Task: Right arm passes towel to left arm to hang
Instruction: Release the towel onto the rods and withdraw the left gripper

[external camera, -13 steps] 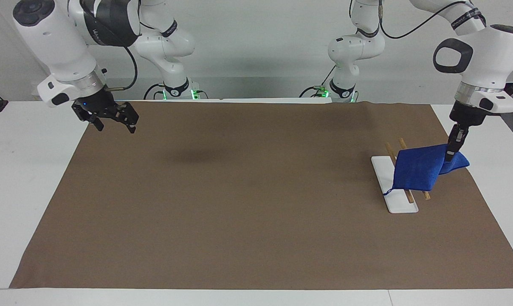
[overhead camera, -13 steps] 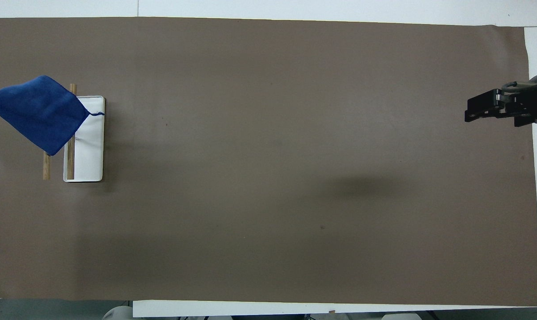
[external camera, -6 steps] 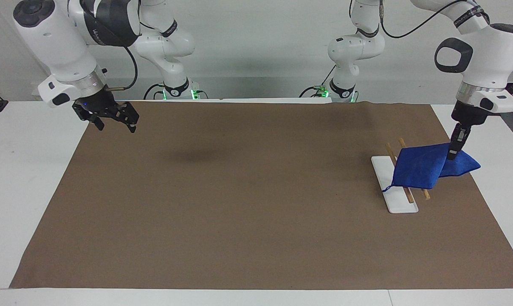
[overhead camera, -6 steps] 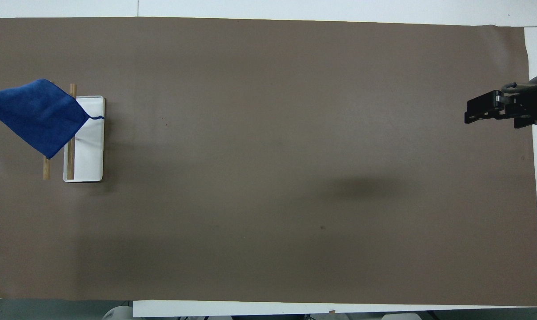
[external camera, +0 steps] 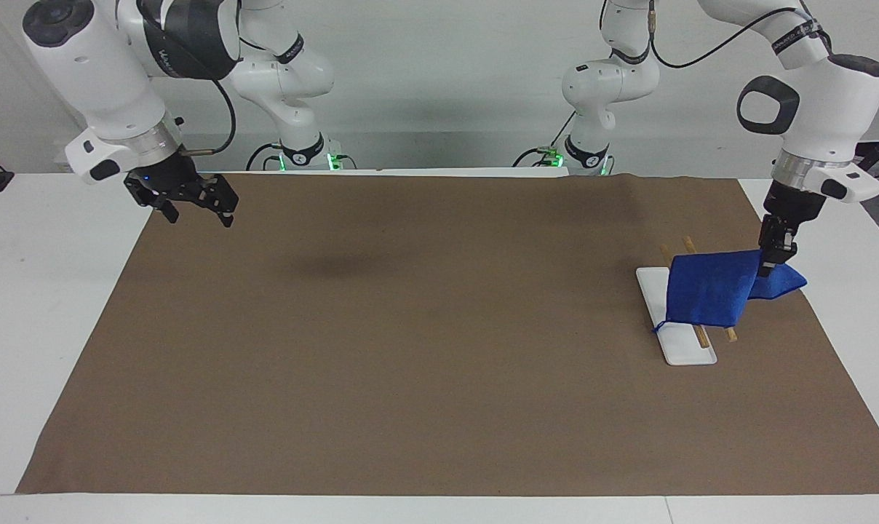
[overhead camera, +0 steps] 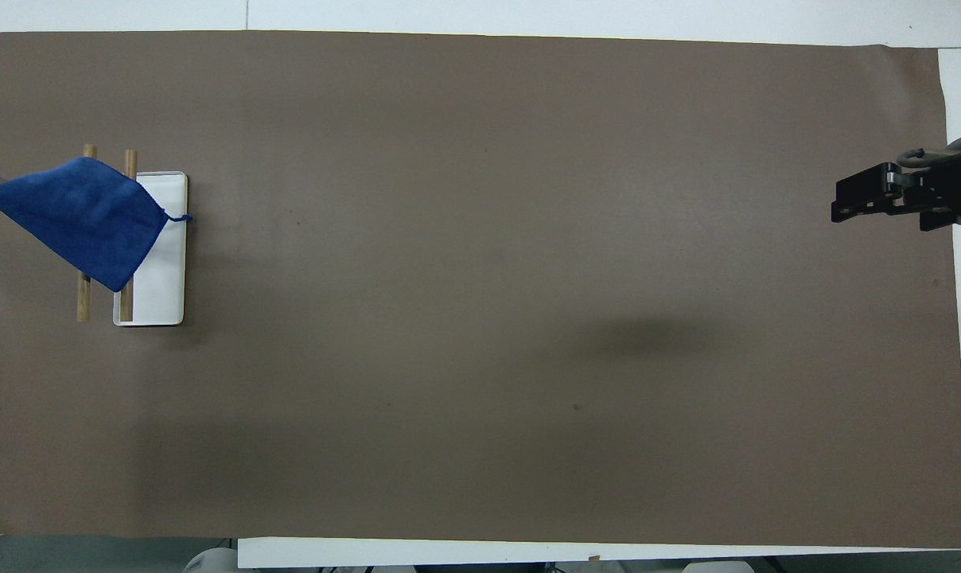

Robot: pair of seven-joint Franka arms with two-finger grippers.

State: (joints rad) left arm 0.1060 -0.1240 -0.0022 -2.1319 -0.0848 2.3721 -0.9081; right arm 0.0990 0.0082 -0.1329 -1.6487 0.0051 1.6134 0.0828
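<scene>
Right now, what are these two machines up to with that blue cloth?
The left pincer holds the blue towel by one edge over a small rack with two wooden rails at its end of the table. The right pincer waits, open and empty, over the brown mat's other end.

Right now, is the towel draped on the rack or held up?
Held up. The left gripper pinches one corner of the towel, which hangs over the rack; whether it touches the rods cannot be told.

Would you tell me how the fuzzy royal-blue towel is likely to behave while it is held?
The fuzzy royal-blue towel, pinched at one corner by the left gripper, sags and folds: probably floppy and light. Its thin loop tail dangles, so it may snag on the wooden rack rods.
</scene>
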